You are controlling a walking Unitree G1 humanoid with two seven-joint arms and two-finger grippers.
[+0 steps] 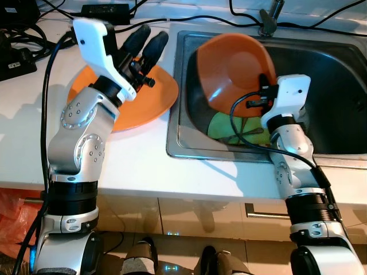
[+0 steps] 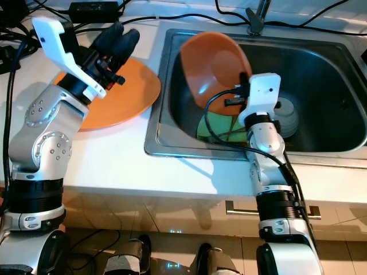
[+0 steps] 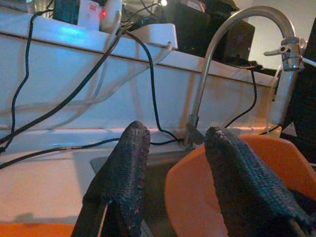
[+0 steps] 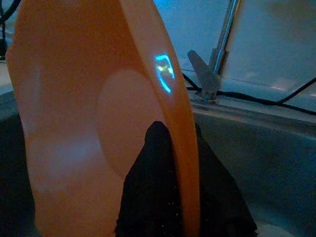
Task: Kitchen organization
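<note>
Steel sink (image 1: 344, 74) holds a green plate (image 1: 221, 127) and orange bowl (image 1: 232, 66), clamped by right fingers (image 4: 148, 197); left fingers (image 3: 126, 173) spread.

Black cables (image 1: 189, 18) are trailing across the white counter (image 1: 137, 154) at 12 o'clock. A power brick (image 1: 104, 10) is lying at 11 o'clock. Cabinet handle (image 1: 265, 214) is showing at 5 o'clock.

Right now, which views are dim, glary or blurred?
Right wrist view: dim and bluish, a glare spot on the bowl rim, tool fingers soft. Left wrist view: near fingers blurred. Eye views: bright, sharp, countertop washed out.
</note>
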